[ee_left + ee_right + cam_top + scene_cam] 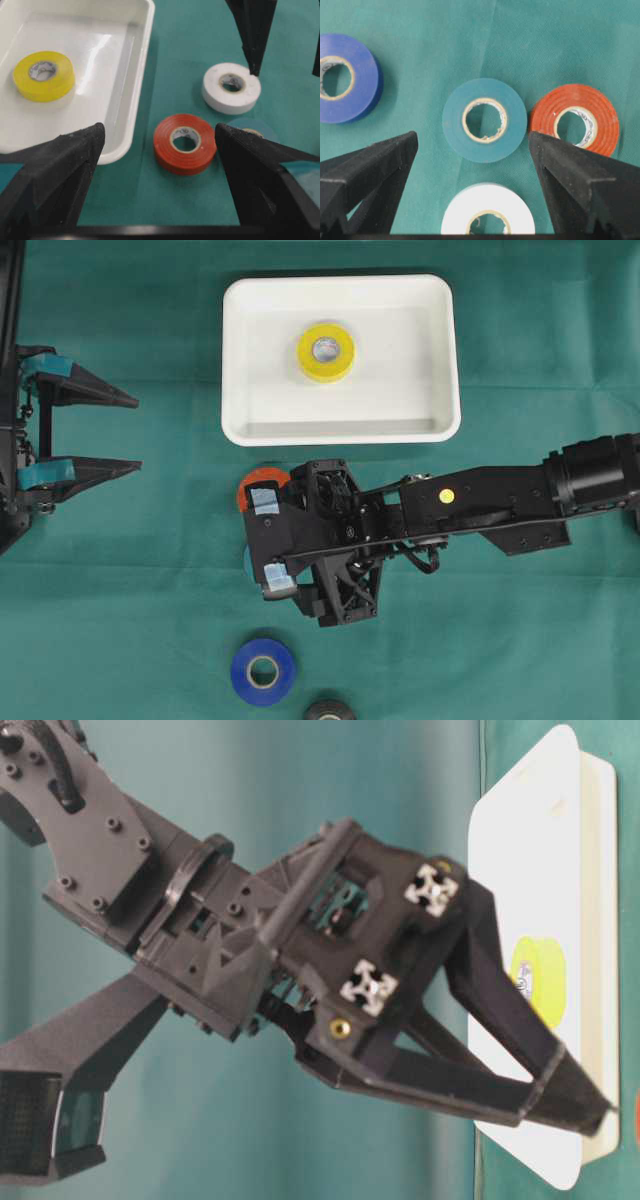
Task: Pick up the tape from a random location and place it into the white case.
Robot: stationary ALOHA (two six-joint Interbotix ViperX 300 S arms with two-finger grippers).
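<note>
The white case [341, 428] lies at the back centre with a yellow tape roll [325, 351] inside. My right gripper [268, 540] hangs open over a cluster of rolls in front of the case. In the right wrist view its open jaws [472, 136] frame a teal roll [485, 120], with a white roll [487, 212] closer to the camera and an orange roll [575, 120] beside the right finger. Only an edge of the orange roll [252, 487] shows overhead. My left gripper [139, 434] stands open and empty at the far left, apart from everything.
A blue roll [262, 671] and a black roll [330, 712] lie near the front edge. From the left wrist, the orange roll [185, 144], the white roll [231, 87] and the case's rim [137, 100] lie ahead on green cloth.
</note>
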